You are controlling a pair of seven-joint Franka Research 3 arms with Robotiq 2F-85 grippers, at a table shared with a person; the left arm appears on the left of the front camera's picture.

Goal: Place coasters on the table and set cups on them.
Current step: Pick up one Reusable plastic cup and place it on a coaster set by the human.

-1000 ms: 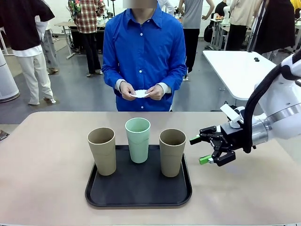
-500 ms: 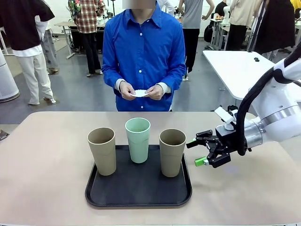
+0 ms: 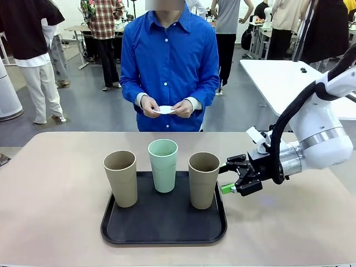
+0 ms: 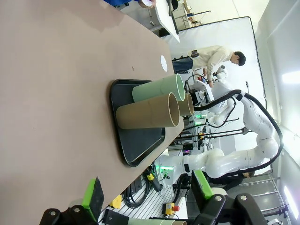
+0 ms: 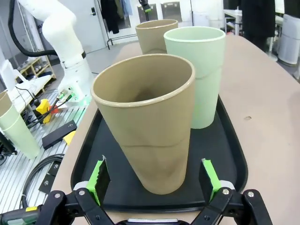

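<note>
Three cups (image 3: 163, 165) upright on black tray (image 3: 164, 231), table (image 3: 55, 211) near middle; coasters (image 3: 166, 110) in person's hands (image 3: 149, 105), far side. Fingers spread wide on right gripper (image 3: 225, 179), just right of right-hand tan cup (image 3: 203, 179), and on left gripper (image 4: 146, 191).

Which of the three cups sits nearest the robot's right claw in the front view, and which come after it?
Counting from the right gripper, which is open:
1. The right tan cup, at the right end of the black tray, just beside the fingers.
2. The green cup, in the middle and set a little farther back.
3. The left tan cup, at the tray's left end.
</note>
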